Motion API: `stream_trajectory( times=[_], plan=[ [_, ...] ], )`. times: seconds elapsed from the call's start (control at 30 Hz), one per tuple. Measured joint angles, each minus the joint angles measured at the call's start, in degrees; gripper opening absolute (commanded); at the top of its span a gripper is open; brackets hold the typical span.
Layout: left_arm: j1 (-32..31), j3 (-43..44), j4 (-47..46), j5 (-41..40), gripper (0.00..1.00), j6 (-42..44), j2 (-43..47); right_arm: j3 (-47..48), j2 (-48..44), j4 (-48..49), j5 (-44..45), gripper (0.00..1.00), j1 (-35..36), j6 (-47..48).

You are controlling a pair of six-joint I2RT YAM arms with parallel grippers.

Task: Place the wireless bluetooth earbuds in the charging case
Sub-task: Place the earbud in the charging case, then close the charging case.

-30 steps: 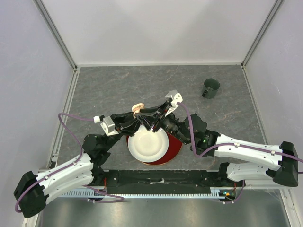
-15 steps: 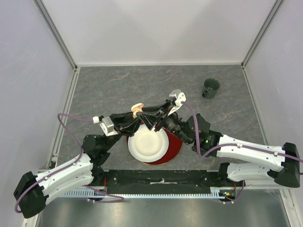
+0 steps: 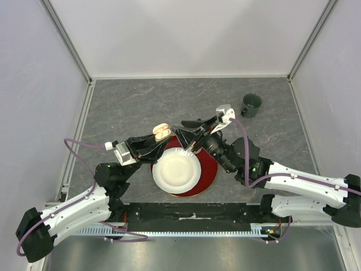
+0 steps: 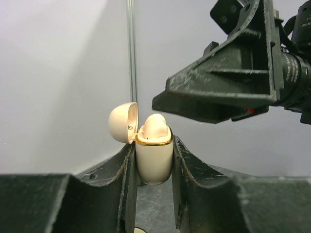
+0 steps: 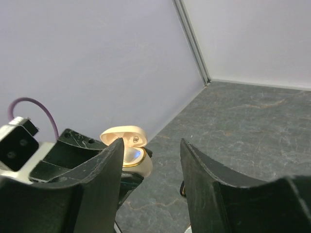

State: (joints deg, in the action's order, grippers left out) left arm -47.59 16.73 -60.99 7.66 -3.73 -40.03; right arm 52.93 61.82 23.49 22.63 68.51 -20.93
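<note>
A grey, stone-patterned worktop [image 3: 141, 107] is boxed in by pale walls [image 3: 186, 34] on 3 sides. The left claw [image 3: 159, 139] is pressed together on a cream charging case [image 4: 154, 162], pinching its sides and holding it upright in the air above the middle of the worktop. The lid [image 4: 121, 122] is flipped open to the side, and a pale earbud [image 4: 154, 127] sits in the gold-rimmed mouth. The right claw [image 5: 151, 145] is spread and holds nothing, its 2 fingers pointing at the case from the right, close but apart from it. Below both claws, by the near edge, a white plate [image 3: 176, 172] rests on a red plate [image 3: 210, 169]. A dark mug [image 3: 251, 105] stands near the far right corner.
</note>
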Motion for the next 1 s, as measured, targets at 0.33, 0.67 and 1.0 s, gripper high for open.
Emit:
stream_trajectory(
  times=[0.33,0.67,1.0],
  plan=[
    [0.00,0.00,4.15,-0.07,0.02,0.00,2.45,1.88,-3.43,-4.96,4.20,0.89,-0.04,-1.25],
    [0.00,0.00,9.55,0.68,0.02,0.00,5.05,17.64,2.73,-25.07,3.87,0.98,-9.33,-2.93],
    [0.00,0.07,12.37,3.98,0.02,0.00,4.83,24.06,7.39,-35.76,-15.02,0.98,-21.75,-8.02]
  ],
)
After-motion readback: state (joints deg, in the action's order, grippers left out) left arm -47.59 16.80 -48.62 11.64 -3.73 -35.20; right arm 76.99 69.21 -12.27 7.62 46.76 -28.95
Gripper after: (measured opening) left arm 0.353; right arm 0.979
